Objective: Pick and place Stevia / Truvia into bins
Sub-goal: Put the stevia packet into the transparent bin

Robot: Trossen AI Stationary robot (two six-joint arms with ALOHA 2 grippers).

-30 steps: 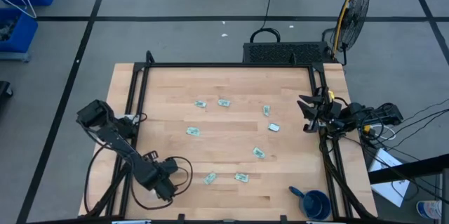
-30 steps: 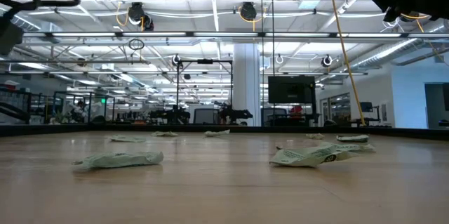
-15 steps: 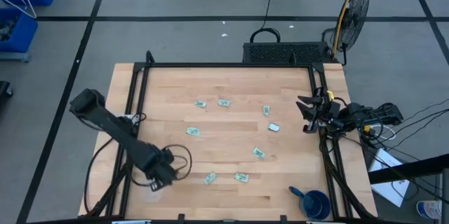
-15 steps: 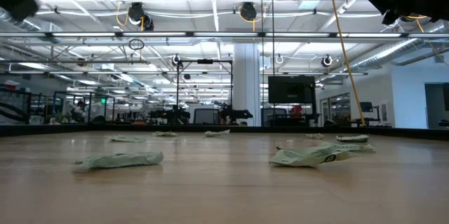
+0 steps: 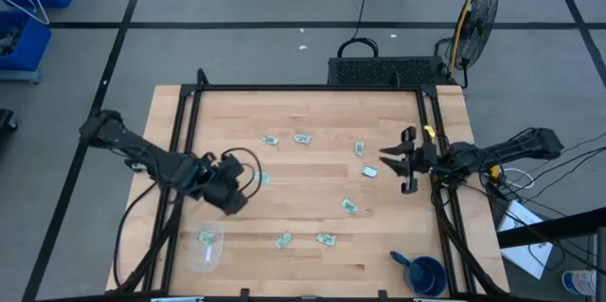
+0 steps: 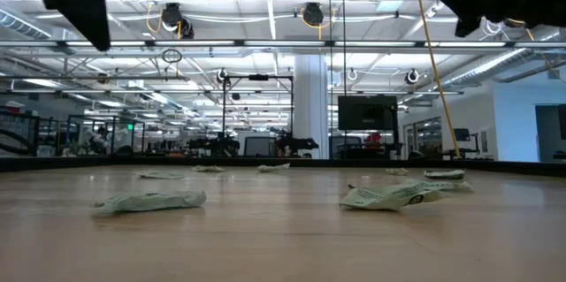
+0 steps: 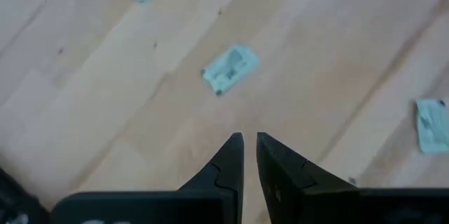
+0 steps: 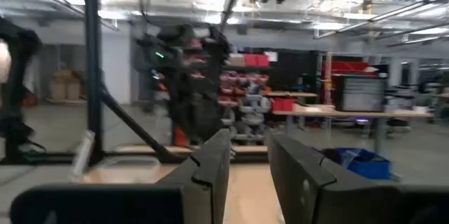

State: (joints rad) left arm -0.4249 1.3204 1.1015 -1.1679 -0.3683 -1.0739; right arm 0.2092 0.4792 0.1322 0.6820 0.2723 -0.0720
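Several pale green Stevia sachets [image 5: 349,205] lie flat and scattered over the wooden table [image 5: 312,113]. The clear bin [image 5: 204,257] stands near the table's near left corner with one sachet [image 5: 205,237] inside. My left gripper [image 5: 234,196] hangs above the table, beyond the bin and beside a sachet [image 5: 260,177]. In the left wrist view my left gripper [image 7: 248,140] points down with only a narrow gap between its fingers and nothing in it; a sachet [image 7: 230,68] lies below. My right gripper [image 5: 393,162] hovers open at the right side, empty [image 8: 249,140].
A dark blue cup [image 5: 426,274] with a handle stands at the near right corner. A black frame [image 5: 303,88] runs along the table's far, left and right sides. In the low view, two sachets [image 6: 150,201] [image 6: 389,195] lie nearest the camera.
My left gripper has risen from over the bin and swung toward the table's far edge and middle, turning as it went; the bin now shows uncovered with a sachet in it. My right gripper has moved from the right frame toward the table's left, out over the wood.
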